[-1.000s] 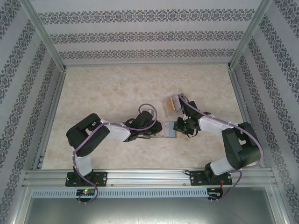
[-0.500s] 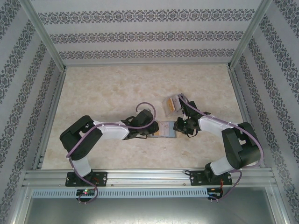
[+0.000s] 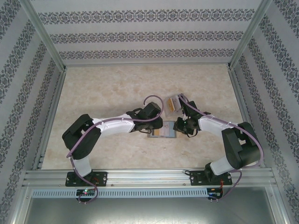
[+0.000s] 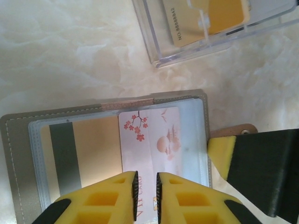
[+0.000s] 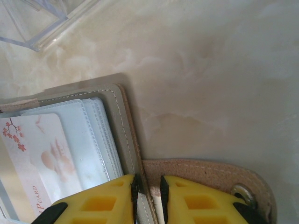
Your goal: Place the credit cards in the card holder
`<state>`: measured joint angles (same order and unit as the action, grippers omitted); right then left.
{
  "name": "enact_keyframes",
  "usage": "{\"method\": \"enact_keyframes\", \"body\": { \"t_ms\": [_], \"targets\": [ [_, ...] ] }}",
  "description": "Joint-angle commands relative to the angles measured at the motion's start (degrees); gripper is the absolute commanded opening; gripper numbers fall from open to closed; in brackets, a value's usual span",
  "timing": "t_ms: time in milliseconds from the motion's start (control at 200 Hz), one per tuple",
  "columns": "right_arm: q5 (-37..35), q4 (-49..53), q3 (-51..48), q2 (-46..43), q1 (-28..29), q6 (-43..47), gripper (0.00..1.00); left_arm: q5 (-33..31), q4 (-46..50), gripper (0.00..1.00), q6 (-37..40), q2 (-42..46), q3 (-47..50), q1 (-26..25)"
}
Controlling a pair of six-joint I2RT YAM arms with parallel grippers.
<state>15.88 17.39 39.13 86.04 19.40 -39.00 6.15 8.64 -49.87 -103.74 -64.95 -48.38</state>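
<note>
The left arm [image 3: 117, 126] has swung up toward the far side since a second ago, so more of the open card holder [image 4: 16, 154] shows on the table [image 3: 107, 93]. The left gripper [image 4: 145, 191] hangs over the pink card [image 4: 149, 135] in its sleeve, jaws a narrow slit; I cannot tell whether it grips anything. A gold card [image 4: 98, 149] lies just beside the pink one. The right gripper [image 5: 148, 191], unmoved, rests part open at the holder's right edge.

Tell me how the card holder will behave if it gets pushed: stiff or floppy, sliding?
Probably floppy: the card holder looks like soft stitched leather with loose clear sleeves. It would likely slide on the glossy table unless pinned.
</note>
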Motion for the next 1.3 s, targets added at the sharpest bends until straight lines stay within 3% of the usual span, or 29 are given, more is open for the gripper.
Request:
{"method": "enact_keyframes", "body": {
  "t_ms": [0, 704, 1294],
  "targets": [
    [-0.5, -0.2, -0.9, 2.0, 1.2, 0.5, 0.23, 1.1, 5.9, 0.20, 1.0, -2.4, -1.8, -0.9],
    [0.0, -0.9, -1.5, 2.6, 1.2, 0.4, 0.23, 3.5, 8.1, 0.14, 1.7, -8.9, -6.3, -2.1],
    [0.1, -0.8, -1.7, 2.3, 1.2, 0.3, 0.23, 10.1, -2.6, 0.17, -0.7, -10.4, -5.3, -2.2]
  ]
}}
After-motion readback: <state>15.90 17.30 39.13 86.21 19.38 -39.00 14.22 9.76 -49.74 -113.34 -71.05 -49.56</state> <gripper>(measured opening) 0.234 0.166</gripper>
